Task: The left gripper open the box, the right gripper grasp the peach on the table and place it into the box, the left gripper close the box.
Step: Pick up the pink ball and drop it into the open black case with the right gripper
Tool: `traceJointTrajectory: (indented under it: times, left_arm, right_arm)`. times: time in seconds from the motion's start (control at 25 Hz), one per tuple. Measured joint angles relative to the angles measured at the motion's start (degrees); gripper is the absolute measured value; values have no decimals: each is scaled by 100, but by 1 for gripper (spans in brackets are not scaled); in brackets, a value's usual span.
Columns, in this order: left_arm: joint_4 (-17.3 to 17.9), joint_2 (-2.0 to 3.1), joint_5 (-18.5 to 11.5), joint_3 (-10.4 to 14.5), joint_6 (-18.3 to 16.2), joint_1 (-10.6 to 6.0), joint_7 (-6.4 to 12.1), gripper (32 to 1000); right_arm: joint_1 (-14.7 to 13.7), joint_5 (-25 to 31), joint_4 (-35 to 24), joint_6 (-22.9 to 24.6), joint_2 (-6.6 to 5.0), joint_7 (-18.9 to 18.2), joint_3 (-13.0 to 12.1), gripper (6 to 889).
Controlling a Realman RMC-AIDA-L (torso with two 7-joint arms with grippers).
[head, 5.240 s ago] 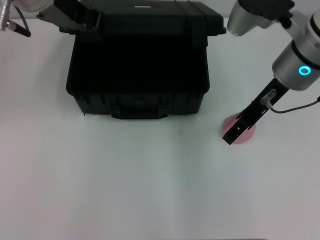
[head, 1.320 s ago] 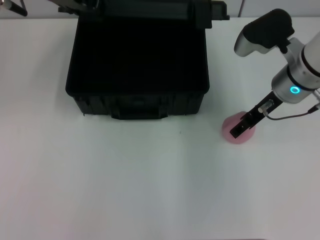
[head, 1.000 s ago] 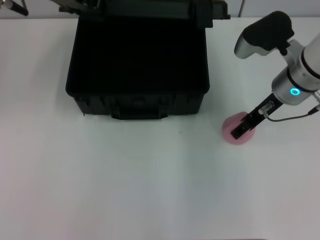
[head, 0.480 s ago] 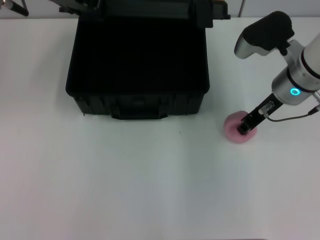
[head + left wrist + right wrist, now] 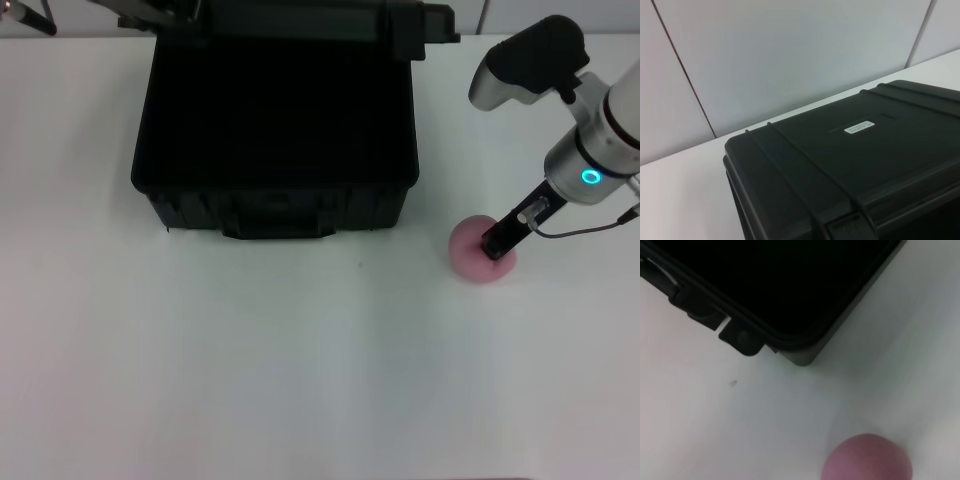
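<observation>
The black box (image 5: 275, 205) stands open at the table's far middle, its lid (image 5: 300, 20) raised at the back. My left gripper (image 5: 160, 14) is at the lid's far left corner, mostly cut off by the head view's top edge. The left wrist view shows the ribbed lid (image 5: 850, 170) with its white label (image 5: 854, 127). The pink peach (image 5: 475, 252) is to the right of the box, with my right gripper (image 5: 497, 241) shut on it from above. In the right wrist view, the peach (image 5: 867, 460) lies close below the box corner (image 5: 800, 352).
White table (image 5: 300, 380) stretches wide in front of the box and peach. A thin cable (image 5: 585, 232) loops from the right arm's wrist. A pale panelled wall (image 5: 790, 55) stands behind the table.
The right gripper sank onto the peach and closed on it. The peach now sits slightly higher in the head view. The box lid stays raised.
</observation>
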Motion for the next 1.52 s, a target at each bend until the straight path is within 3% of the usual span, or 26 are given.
traceJointTrajectory:
  times: [0.44,0.72,0.8,1.24,1.52]
  left_arm:
    - [-19,0,-2,0,-7,12,35,383]
    - [-25,1,-3,0,-10,18,44,383]
    - [-25,4,-3,0,-10,30,44,383]
    - [-34,9,13,0,-14,72,55,383]
    - [-18,9,77,0,-24,77,62,383]
  right_arm:
    - [49,4,-149,195,-8,-18,28,42]
    - [10,8,-541,495,-21,-51,208,42]
    - [-12,9,-677,582,-23,-116,309,42]
    - [-133,68,-1717,1240,-23,-691,1515,42]
    - [-238,816,-1907,1326,-102,-901,1610,42]
